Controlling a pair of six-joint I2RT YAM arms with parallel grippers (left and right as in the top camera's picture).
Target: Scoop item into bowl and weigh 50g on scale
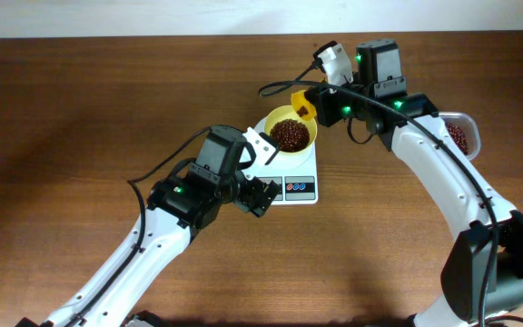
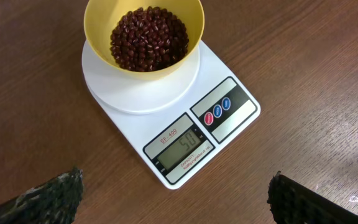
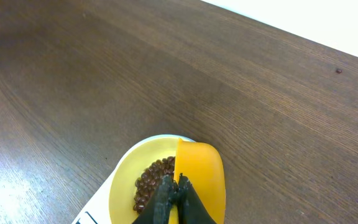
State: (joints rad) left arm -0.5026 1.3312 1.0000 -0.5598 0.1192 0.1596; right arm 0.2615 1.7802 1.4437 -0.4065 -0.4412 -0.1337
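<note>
The beans (image 2: 149,38) lie heaped in the pale-yellow bowl (image 2: 98,34), filling its bottom and reaching partway up its wall. The bowl stands on the round platform of the white scale (image 2: 129,102), whose grey display (image 2: 184,144) reads 50. 1 red button (image 2: 209,117) and 2 blue ones sit beside the display on the scale's front.

In the left wrist view, the scale lies just ahead of the left gripper (image 2: 176,180), with the bowl at its far end. This gripper's 2 fingers (image 2: 48,196) are spread wide apart and hold nothing. They hang over the brown table (image 1: 80,109) on either side of the scale's near edge, without touching it.

The right gripper (image 3: 174,185) is at the bowl's opposite side. Its fingers are pressed together on a yellow scoop (image 3: 201,171). The scoop hangs directly below and ahead of that gripper, over the bowl's rim, tilted steeply. A few beans are left in the scoop.

From overhead, a clear tub (image 1: 461,136) holding more beans sits behind the right gripper, partly hidden by that arm and well apart from the scale.
</note>
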